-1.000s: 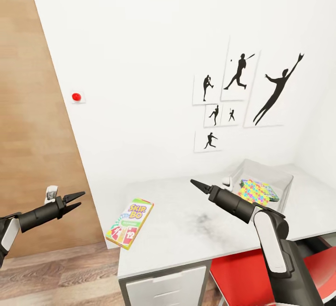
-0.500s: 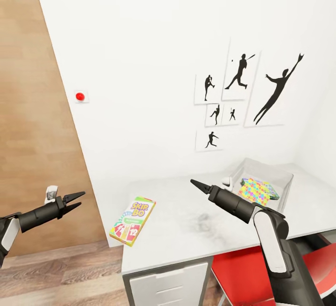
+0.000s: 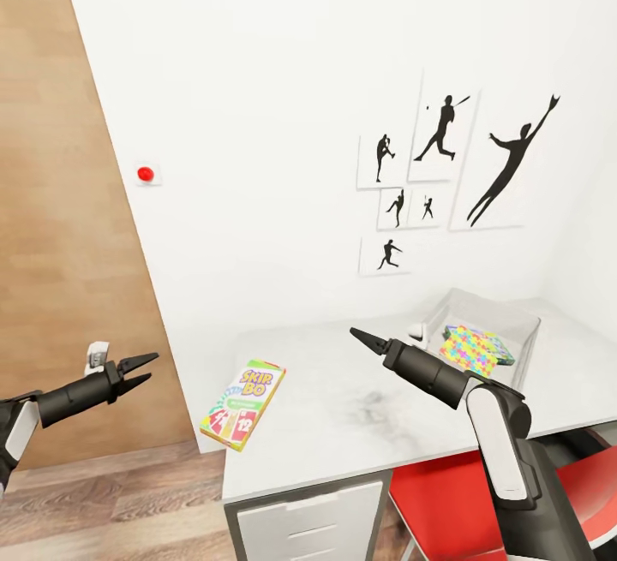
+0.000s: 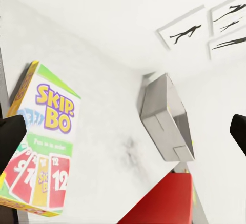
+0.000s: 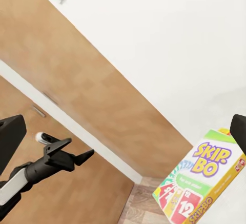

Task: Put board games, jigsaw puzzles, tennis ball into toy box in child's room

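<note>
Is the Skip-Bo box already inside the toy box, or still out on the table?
Still out: the Skip-Bo box lies flat near the table edge, apart from the toy box.

**Desk layout, head view**

The desk [image 3: 343,424] fills the lower middle and right of the frame. The Skip-Bo box [image 3: 242,404] lies at its left edge, lower left of centre. The toy box [image 3: 506,321] stands at the right, against the wall, with a jigsaw puzzle [image 3: 474,349] inside. A chair [image 3: 437,501] sits below the desk's front edge, at lower right.
</note>
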